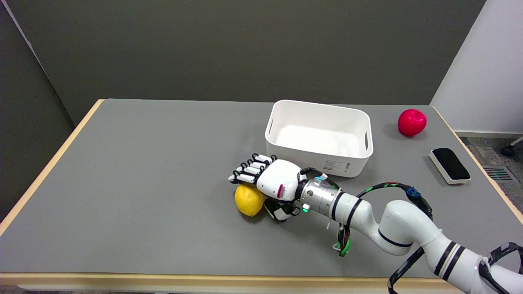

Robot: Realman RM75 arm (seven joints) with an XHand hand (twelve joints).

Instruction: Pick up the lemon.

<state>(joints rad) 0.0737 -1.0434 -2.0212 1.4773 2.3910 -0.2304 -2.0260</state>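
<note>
The right hand (274,183) has a glossy white shell over its back with a small red-and-white label, and its fingers (250,170) are white segments set in black frames. Behind the fingers, past the shell, sits a silver metal wrist ring with green and cyan lights. The white arm (392,228) beyond carries black bands and loose black, green and red cables.

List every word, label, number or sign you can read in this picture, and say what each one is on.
No text here can actually be read.
White bin: a sticker low on its near wall, with print and what looks like a barcode, too small to read.
Right hand: a small reddish label on its back near the wrist, too blurred to read.
Lemon, red apple, eraser: no markings visible.
</note>
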